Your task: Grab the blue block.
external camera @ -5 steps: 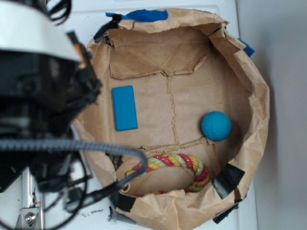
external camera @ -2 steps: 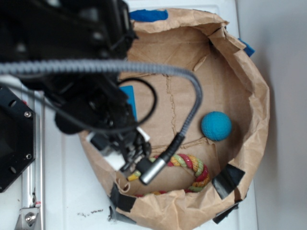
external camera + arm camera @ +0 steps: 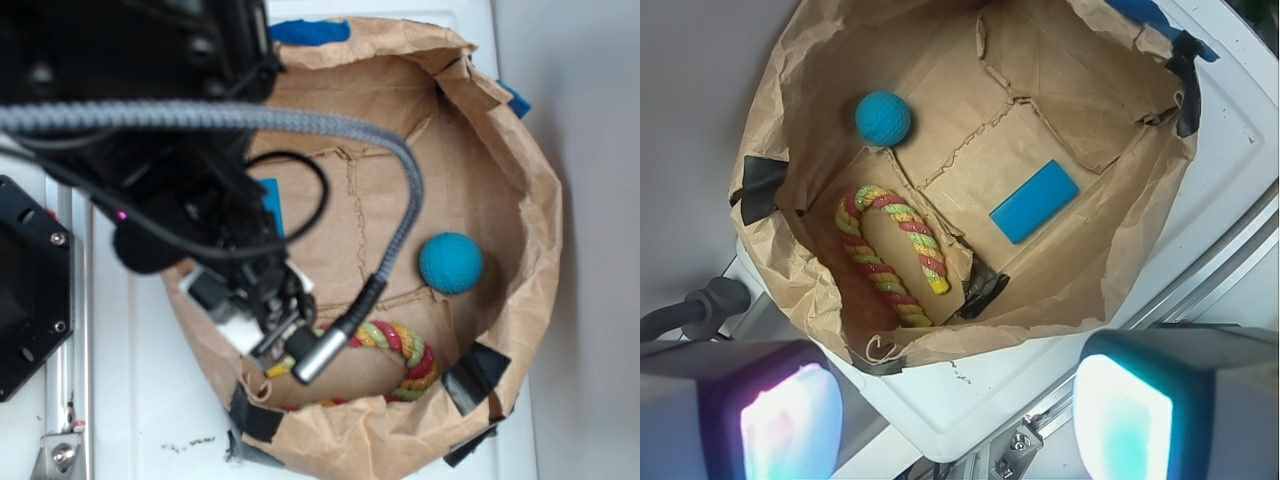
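Observation:
The blue block (image 3: pixel 1035 201) lies flat on the floor of the brown paper bag (image 3: pixel 1110 230), right of centre in the wrist view. In the exterior view my arm (image 3: pixel 180 180) hangs over the bag's left side, and only a sliver of the blue block (image 3: pixel 272 205) shows beside it. My gripper (image 3: pixel 958 425) is high above the bag's near rim, well short of the block. It is open, with glowing pads (image 3: pixel 1125 420) wide apart and nothing between them.
A teal ball (image 3: pixel 451 263) rests at the right of the bag floor. A striped rope toy (image 3: pixel 405 352) curves along the front. Crumpled bag walls (image 3: pixel 535 230) ring everything. A metal rail (image 3: pixel 65 400) runs along the left of the white surface.
The arm has swung from the left edge to over the bag's left side, covering most of the blue block. Since 0.4 s ago it has barely shifted.

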Robot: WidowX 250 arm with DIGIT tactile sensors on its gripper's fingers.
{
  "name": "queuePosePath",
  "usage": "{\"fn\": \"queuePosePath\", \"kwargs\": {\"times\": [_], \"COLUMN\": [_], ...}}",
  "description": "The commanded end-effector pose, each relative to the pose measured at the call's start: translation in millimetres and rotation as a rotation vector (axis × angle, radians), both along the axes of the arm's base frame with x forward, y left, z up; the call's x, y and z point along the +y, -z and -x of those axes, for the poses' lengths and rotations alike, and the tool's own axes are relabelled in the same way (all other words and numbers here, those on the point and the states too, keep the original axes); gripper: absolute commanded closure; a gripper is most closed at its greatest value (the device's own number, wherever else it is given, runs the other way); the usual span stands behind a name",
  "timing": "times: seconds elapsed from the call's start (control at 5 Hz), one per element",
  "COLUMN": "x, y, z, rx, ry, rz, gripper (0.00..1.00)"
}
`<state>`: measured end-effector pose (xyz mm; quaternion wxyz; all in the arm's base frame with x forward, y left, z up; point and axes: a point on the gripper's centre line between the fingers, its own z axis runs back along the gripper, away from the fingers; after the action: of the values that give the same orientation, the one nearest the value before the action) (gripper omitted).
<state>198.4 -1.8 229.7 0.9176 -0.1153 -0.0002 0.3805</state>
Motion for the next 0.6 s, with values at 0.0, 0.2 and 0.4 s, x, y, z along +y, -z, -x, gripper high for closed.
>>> {"fn": "queuePosePath", "kwargs": {"times": [0.0, 0.2, 0.4], "x": [19, 20, 23], "y": [54, 92, 117], "z": [-21, -27, -33], "rx": [0.124, 0.193, 0.198], "ry": [-0.157, -0.211, -0.238], "rz": [-0.055, -0.063, -0.075], "gripper": [0.00, 0.00, 0.00]}}
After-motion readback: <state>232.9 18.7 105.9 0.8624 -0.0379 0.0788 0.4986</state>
